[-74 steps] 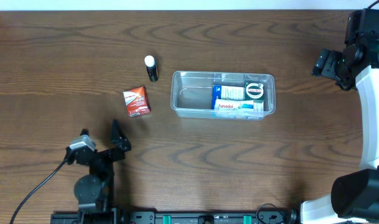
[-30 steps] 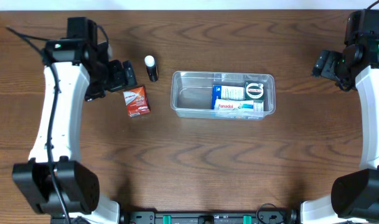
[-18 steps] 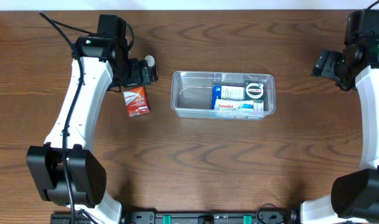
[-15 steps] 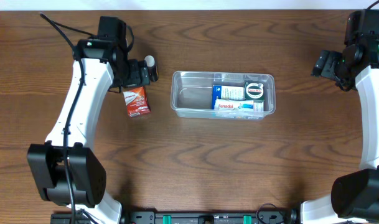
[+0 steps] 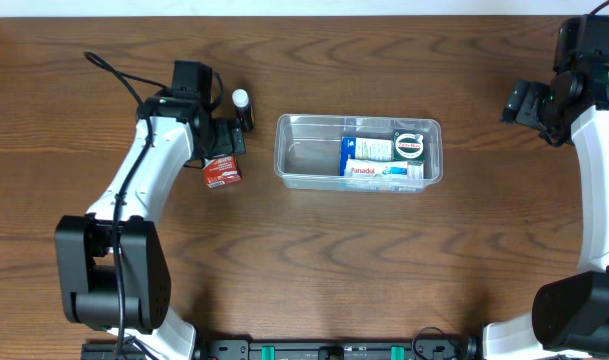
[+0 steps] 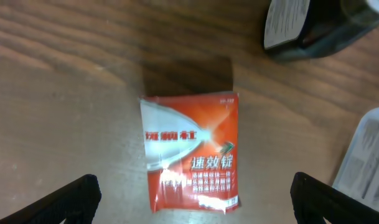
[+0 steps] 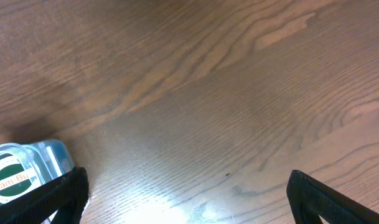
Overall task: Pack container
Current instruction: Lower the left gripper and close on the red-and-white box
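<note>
Both grips are released and empty. I see the left end effector (image 6: 192, 199) hanging over a red sachet (image 6: 190, 152) that lies flat on the table (image 5: 384, 260), with a dark bottle (image 5: 244, 108) just beside it. The container (image 5: 304, 160) sits mid-table, small boxes (image 5: 382, 160) filling its right half. The right end effector (image 5: 524, 103) hovers well apart from it.

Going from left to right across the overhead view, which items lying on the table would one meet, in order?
In order: red sachet → white-capped dark bottle → clear container.
</note>
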`<state>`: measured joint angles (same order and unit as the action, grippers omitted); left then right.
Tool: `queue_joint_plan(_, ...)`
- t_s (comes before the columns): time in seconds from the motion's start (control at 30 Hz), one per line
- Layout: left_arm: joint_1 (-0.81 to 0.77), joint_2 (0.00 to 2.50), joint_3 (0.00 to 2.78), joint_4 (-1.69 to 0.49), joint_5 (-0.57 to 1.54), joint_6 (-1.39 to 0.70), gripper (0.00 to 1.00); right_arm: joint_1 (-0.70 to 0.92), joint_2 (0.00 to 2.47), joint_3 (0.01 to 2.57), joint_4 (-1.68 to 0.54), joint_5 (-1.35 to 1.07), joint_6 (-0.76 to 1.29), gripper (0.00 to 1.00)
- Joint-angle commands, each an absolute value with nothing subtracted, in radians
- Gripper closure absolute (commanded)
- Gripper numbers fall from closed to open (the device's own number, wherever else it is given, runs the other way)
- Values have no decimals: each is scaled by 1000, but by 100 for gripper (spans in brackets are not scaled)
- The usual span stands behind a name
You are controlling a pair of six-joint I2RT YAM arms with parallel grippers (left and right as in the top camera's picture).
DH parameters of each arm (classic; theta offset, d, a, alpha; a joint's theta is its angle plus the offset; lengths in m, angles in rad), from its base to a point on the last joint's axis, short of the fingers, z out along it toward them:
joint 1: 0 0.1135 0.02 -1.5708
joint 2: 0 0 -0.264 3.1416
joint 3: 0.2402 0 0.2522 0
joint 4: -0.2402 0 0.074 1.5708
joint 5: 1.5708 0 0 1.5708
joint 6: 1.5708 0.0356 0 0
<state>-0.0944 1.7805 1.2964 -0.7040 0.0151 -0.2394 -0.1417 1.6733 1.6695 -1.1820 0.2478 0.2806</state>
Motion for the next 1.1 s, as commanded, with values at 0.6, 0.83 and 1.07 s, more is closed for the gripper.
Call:
queue_joint_plan(0.6, -88, 1825, 1177, -535, -20, -328, 2, -149, 1675, 1673, -1182, 262, 275, 1)
queue_joint_plan(0.83, -88, 1920, 1177, -495, -20, -343, 2, -149, 1675, 1673, -1182, 262, 275, 1)
queue_joint_plan(1.07, -88, 1943, 1177, -474, -20, -342, 1, -149, 1675, 1673, -1182, 262, 275, 1)
